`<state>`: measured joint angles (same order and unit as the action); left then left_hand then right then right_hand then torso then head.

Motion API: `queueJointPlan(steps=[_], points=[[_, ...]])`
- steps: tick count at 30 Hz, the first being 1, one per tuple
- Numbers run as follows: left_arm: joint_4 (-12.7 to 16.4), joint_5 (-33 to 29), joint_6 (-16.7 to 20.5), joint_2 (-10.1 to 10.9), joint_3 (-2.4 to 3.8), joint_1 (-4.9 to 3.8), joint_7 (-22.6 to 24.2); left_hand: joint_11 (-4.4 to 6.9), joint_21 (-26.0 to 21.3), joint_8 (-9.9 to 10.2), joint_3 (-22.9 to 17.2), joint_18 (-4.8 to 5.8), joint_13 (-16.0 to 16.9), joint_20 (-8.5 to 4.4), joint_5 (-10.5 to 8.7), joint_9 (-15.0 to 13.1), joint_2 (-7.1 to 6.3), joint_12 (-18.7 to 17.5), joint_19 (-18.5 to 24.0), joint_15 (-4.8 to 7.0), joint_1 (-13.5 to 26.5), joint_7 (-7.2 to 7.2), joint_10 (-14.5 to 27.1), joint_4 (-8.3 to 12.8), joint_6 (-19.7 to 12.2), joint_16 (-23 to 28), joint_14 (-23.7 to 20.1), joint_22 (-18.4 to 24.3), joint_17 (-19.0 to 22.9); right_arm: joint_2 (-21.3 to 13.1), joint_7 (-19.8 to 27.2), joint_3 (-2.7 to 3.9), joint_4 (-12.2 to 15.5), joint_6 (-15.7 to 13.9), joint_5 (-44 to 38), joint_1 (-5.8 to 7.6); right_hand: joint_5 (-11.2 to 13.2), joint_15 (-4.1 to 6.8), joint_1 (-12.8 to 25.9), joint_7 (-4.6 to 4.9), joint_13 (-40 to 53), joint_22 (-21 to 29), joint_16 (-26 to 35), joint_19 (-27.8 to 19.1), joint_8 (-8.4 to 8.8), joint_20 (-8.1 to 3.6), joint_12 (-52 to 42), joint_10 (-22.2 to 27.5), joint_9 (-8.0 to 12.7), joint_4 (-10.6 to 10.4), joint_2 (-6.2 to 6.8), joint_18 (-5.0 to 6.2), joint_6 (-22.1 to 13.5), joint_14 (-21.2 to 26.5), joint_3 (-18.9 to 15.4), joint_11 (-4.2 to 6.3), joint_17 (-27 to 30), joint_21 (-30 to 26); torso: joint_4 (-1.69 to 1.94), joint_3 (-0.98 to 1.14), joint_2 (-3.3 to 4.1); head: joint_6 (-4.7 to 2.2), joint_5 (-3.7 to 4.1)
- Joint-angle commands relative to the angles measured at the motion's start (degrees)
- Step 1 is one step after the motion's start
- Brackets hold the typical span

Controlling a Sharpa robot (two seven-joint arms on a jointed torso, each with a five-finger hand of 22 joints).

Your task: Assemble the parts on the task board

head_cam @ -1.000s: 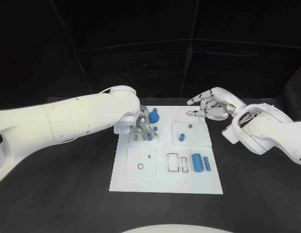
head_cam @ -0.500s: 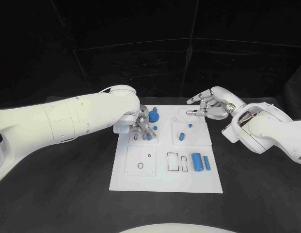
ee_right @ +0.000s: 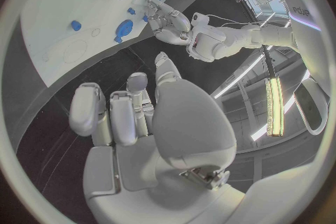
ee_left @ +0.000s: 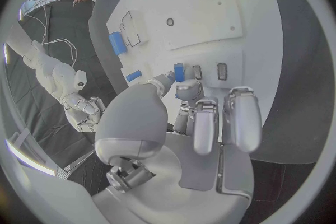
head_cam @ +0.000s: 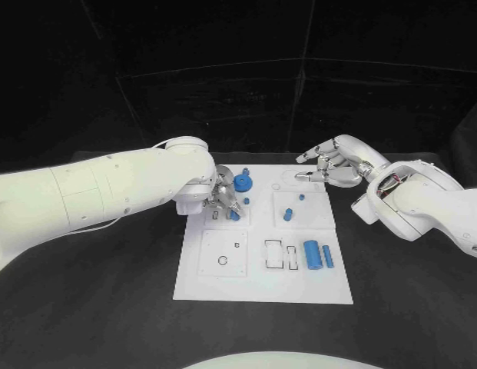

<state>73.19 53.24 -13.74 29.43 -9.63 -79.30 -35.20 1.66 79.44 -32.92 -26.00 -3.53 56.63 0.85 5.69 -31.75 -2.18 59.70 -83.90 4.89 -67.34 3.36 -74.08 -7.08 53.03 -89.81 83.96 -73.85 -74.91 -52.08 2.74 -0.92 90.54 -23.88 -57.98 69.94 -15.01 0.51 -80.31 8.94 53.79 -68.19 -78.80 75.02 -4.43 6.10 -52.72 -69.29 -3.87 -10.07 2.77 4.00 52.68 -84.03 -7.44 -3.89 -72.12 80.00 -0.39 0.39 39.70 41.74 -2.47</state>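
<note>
1. Left hand, left of centre in the head view, is over the task board's upper-left panel, fingertips pinching a small blue part above the plate.
2. Round blue part stands just beside that hand; a knock from the fingers could tip it.
3. Risk: the pinched part looks tilted; pressed crooked, it may jam or skid off its slot.
4. Two blue cylinders lie loose at lower right of the board.
5. Right hand, upper right over the counter, fingers spread, holding nothing.
</note>
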Motion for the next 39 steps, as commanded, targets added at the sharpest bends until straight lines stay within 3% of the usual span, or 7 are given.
queueJointPlan(steps=[1, 8, 15, 21, 25, 39], points=[[1.68, -1.2, 6.37, 1.27, 0.02, -0.01, 1.6, -0.11, -0.2, -0.64, -13.04, 0.15, 0.23, 0.41, -0.42, -0.64, -0.89, 0.62, -0.66, 0.06, 1.8, -0.44, -0.62, 10.68, -0.14, -0.19, 6.04, -0.15, -15.09, 0.03, 0.37, 0.02, -0.05, 0.2, 0.14, 0.12, -0.26, 0.08, -0.32, -0.19, -0.15, 0.07, 0.28, -0.07, -0.38, -0.24, -0.03, -0.02, -0.07, -0.07, -0.32, 0.79, 0.35, -2.1, -0.37, 0.22, 0.09, -0.4, 0.08, 0.02, -0.05, -0.02, -0.25], [4.86, -1.18, 12.31, 4.22, 0.0, 0.38, 2.1, -0.13, -0.16, -1.3, -14.91, 0.18, 0.52, 0.35, -0.51, -1.31, -1.4, 0.97, -0.74, 0.14, 2.92, -0.6, -0.9, 10.89, -0.29, -0.19, 6.04, -0.32, -15.09, -0.01, 0.45, 0.02, -0.16, 0.27, 0.23, 0.12, -0.23, 0.08, -0.22, -0.19, -0.16, 0.1, 0.3, -0.09, -0.38, -0.25, -0.07, -0.05, -0.06, -0.14, -0.34, 0.79, 0.36, -2.1, -0.49, 0.22, 0.1, -0.43, 0.11, 0.08, -0.07, -0.03, -0.52], [6.98, 1.85, 17.41, 6.58, -0.04, 1.57, 2.73, 0.03, 0.23, -1.86, -15.68, 0.29, 1.17, 0.26, -0.56, -1.77, -1.83, 1.71, -1.01, 0.26, 3.6, -0.78, -1.47, 10.95, -0.15, -0.19, 6.04, -0.94, -15.09, -0.15, 0.51, 0.02, -0.32, 0.32, 0.31, 0.11, -0.11, 0.08, -0.1, -0.19, -0.28, 0.16, 0.35, -0.11, -0.39, -0.25, 0.0, -0.02, -0.06, -0.23, -0.37, 0.8, 0.36, -2.1, -0.66, 0.21, 0.14, -0.47, 0.63, 0.28, -0.12, 0.04, -0.4], [6.57, 4.12, 18.07, 6.71, -0.07, 2.97, 2.43, 0.18, 0.43, -2.37, -16.21, 0.35, 1.47, 0.17, -0.58, -2.15, -2.19, 2.09, -1.16, 0.38, 4.18, -0.97, -1.79, 10.91, -0.01, -0.19, 6.04, -1.26, -15.09, -0.19, 0.54, 0.02, -0.44, 0.38, 0.34, 0.11, -0.01, 0.08, -0.04, -0.19, -0.33, 0.15, 0.38, -0.09, -0.39, -0.26, 0.01, -0.03, -0.06, -0.28, -0.4, 0.79, 0.36, -2.1, -0.77, 0.21, 0.16, -0.48, 0.79, 0.37, -0.13, 0.02, -0.35], [6.07, 5.35, 18.09, 6.38, -0.07, 3.67, 2.24, 0.27, 0.43, -2.71, -16.44, 0.35, 1.54, 0.1, -0.62, -2.39, -2.42, 2.22, -1.18, 0.46, 4.59, -1.1, -1.92, 10.83, 0.08, -0.19, 6.04, -1.28, -15.09, -0.24, 0.58, 0.02, -0.44, 0.41, 0.35, 0.11, -0.01, 0.08, -0.04, -0.19, -0.33, 0.15, 0.38, -0.09, -0.39, -0.26, 0.01, -0.03, -0.06, -0.28, -0.4, 0.79, 0.36, -2.1, -0.77, 0.21, 0.16, -0.48, 0.63, 0.33, -0.07, 0.05, -0.49], [5.7, 6.61, 17.23, 5.97, -0.07, 4.06, 1.96, 0.45, 0.51, -3.34, -16.45, 0.38, 1.44, -0.04, -0.77, -2.82, -2.63, 2.29, -1.26, 0.6, 5.39, -1.32, -2.12, 10.46, 0.24, -0.19, 6.04, -1.46, -15.09, -0.07, 0.69, 0.02, -0.58, 0.6, 0.35, 0.11, 0.11, 0.08, -0.01, -0.19, -0.38, 0.2, 0.4, -0.11, -0.4, -0.26, 0.03, -0.02, -0.06, -0.32, -0.43, 0.8, 0.37, -2.11, -0.87, 0.22, 0.16, -0.51, 0.74, 0.34, -0.09, 0.2, -0.22]])
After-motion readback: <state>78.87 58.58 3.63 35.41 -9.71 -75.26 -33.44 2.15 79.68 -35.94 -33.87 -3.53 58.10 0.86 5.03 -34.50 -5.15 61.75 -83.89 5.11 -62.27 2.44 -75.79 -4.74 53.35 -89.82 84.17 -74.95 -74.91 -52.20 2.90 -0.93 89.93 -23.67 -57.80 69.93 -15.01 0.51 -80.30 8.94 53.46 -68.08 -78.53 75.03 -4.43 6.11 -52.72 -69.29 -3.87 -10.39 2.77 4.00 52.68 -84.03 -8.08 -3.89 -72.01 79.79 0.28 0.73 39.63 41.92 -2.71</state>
